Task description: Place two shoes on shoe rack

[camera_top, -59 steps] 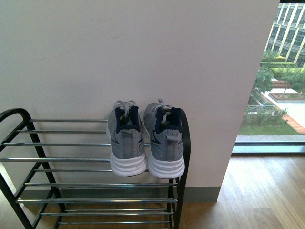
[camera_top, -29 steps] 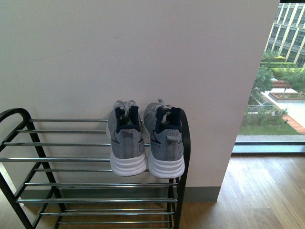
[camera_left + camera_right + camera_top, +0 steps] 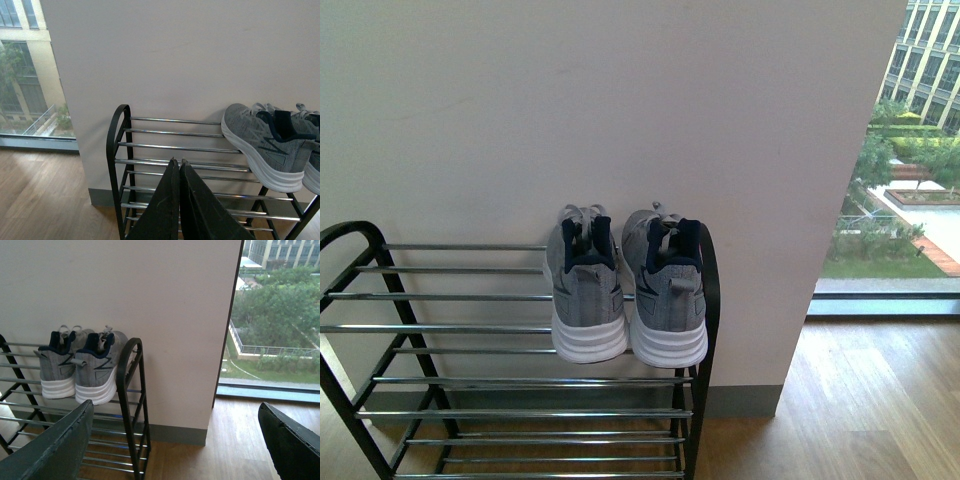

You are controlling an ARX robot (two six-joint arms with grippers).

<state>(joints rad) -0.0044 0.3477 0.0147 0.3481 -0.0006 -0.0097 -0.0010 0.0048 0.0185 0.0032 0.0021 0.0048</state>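
The left sneaker (image 3: 586, 300) and the right sneaker (image 3: 667, 300) are both grey knit, with thick white soles and dark navy lining. The shoe rack (image 3: 470, 328) has a black frame and shiny chrome bars. The wall (image 3: 620, 100) is off-white, and the floor (image 3: 860, 400) is brown wood grain.

Your front camera looks down at the shoe rack (image 3: 450, 328), head-on and near. Your wrist cameras face it from off its left and right ends; all three share the sneakers (image 3: 590, 300).
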